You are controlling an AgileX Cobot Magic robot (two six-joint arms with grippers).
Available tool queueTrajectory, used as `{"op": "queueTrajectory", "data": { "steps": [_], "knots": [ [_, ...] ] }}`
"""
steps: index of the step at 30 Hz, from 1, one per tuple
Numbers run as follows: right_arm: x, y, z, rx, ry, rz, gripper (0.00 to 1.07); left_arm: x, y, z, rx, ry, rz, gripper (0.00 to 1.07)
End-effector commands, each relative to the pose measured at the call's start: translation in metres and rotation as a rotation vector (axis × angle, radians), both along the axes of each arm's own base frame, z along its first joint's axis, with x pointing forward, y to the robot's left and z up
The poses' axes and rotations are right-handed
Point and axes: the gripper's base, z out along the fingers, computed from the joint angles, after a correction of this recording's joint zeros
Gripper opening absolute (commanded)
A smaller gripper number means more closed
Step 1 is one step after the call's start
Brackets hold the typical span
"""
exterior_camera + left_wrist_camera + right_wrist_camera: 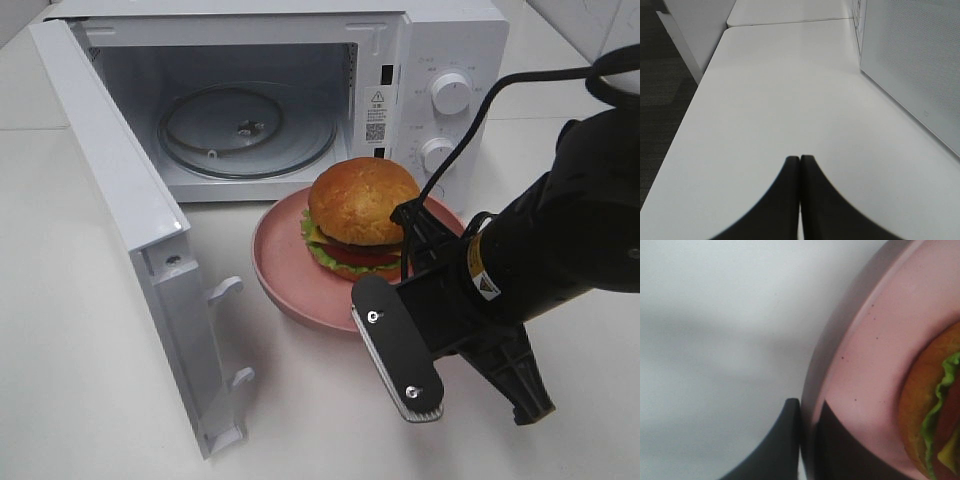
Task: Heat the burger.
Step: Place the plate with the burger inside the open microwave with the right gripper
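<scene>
Burger [362, 212] is sitting on the pink plate [275, 268], which is held up off the table [60, 360] right in front of the open microwave [450, 40], well in from the table's edges as far as the high view shows. The right gripper [807, 409] has the plate's near rim pinched tight, one finger outside the lip and one inside, so I'd call this the start of the carry into the oven

My two cents on doing it well: a one-sided edge pinch means the far side of the plate will want to droop, so lift only enough to clear the sill, keep it level and go slow or the burger slides. Aim for the middle of the glass turntable [245, 130], and stay off the door [120, 200], which is swung wide on the left. Push it deep enough that the door can close after

Looks-wise it's upright and intact: browned domed bun on top, frilly green lettuce and red tomato poking out, a bit of yellow cheese in the wrist view

Left gripper [800, 162] is pressed closed on nothing, hanging over bare table, out of the way
</scene>
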Motion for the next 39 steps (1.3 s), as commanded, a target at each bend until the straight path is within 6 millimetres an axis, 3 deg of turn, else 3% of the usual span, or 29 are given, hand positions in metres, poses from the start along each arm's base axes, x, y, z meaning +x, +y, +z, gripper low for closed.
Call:
{"op": "queueTrajectory", "data": {
  "steps": [1,10,31,39],
  "knots": [
    [0.007,0.002,0.008,0.049,-0.063,0.049,0.0,-0.003,-0.001,0.001,-0.001,-0.034,-0.006,0.0],
    [0.013,0.012,0.006,0.082,-0.101,0.123,0.0,-0.003,-0.001,0.001,-0.001,-0.033,-0.006,0.0],
    [0.056,0.056,-0.005,0.073,-0.133,0.202,0.0,-0.003,-0.001,0.001,-0.001,-0.033,-0.006,0.0],
    [0.065,0.06,-0.01,0.028,-0.135,0.251,0.0,-0.003,-0.001,0.001,-0.001,-0.033,-0.006,0.0]
  ]
}}
